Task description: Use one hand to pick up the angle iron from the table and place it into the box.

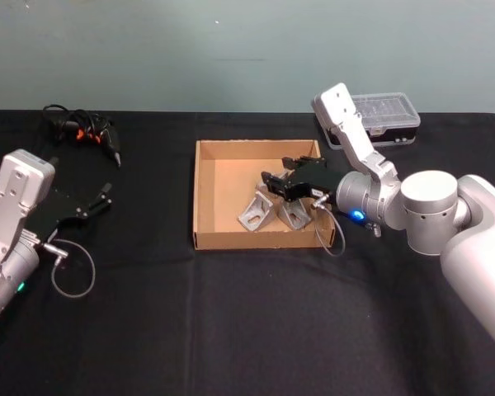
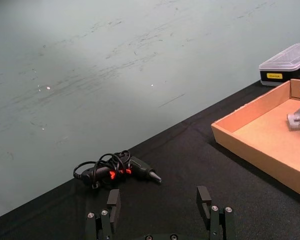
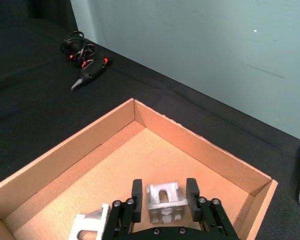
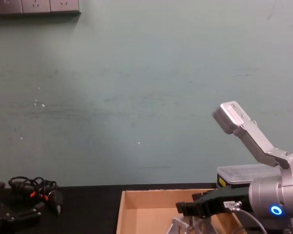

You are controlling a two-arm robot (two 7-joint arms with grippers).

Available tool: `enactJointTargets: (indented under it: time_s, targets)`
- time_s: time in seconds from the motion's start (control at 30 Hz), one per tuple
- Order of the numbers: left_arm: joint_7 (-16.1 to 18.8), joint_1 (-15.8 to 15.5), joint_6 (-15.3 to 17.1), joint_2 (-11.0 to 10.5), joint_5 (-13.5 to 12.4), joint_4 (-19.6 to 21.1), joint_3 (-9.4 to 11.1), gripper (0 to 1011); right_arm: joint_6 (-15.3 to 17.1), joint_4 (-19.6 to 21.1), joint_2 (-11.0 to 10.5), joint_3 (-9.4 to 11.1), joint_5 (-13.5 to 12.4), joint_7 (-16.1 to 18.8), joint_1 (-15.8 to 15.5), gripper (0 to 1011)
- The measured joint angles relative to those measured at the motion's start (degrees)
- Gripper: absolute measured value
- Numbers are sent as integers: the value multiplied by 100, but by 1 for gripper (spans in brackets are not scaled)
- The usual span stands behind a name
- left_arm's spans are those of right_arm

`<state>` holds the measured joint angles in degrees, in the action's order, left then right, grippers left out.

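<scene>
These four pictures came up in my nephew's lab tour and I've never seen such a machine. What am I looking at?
It is a two-armed robot at a black table, photographed by its own cameras: one on the head looking down, one on the chest looking across, one on each wrist. The right gripper reaches into a cardboard box, its fingers either side of a metal bracket; a second bracket lies beside it. It is not gripping that bracket. The left gripper waits open over the table. A tool with tangled cable and a plastic case lie farther back.
</scene>
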<state>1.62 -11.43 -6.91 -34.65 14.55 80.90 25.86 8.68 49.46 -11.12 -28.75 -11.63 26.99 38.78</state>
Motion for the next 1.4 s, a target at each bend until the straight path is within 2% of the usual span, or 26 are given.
enactJointTargets:
  time_s: [0.27, 0.5, 0.57, 0.7, 0.73, 0.8, 0.83, 0.93, 1.07, 1.13, 1.4]
  targets:
    - [0, 0, 0, 0, 0, 0, 0, 1000, -110, 109, -2, 31, 115, 4, -55, 764]
    - [0, 0, 0, 0, 0, 0, 0, 1000, -241, 542, -100, 150, 154, -87, -281, 966]
    - [0, 0, 0, 0, 0, 0, 0, 1000, -265, 641, -125, 172, 161, -115, -337, 997]
    - [0, 0, 0, 0, 0, 0, 0, 1000, -356, 1052, -246, 235, 207, -207, -576, 1002]
    - [0, 0, 0, 0, 0, 0, 0, 1000, -356, 1052, -246, 235, 207, -207, -576, 1002]
    - [0, 0, 0, 0, 0, 0, 0, 1000, -468, 1373, -352, 315, 222, -290, -781, 1002]
    - [0, 0, 0, 0, 0, 0, 0, 1000, -468, 1373, -352, 315, 222, -290, -781, 1002]
    - [0, 0, 0, 0, 0, 0, 0, 1000, -639, 1744, -481, 429, 262, -418, -1043, 1000]
    - [0, 0, 0, 0, 0, 0, 0, 1000, -798, 2011, -582, 529, 309, -529, -1256, 1002]
    - [0, 0, 0, 0, 0, 0, 0, 1000, -985, 2273, -694, 626, 398, -650, -1482, 1002]
    - [0, 0, 0, 0, 0, 0, 0, 1000, -1354, 2722, -880, 835, 617, -874, -1978, 1000]
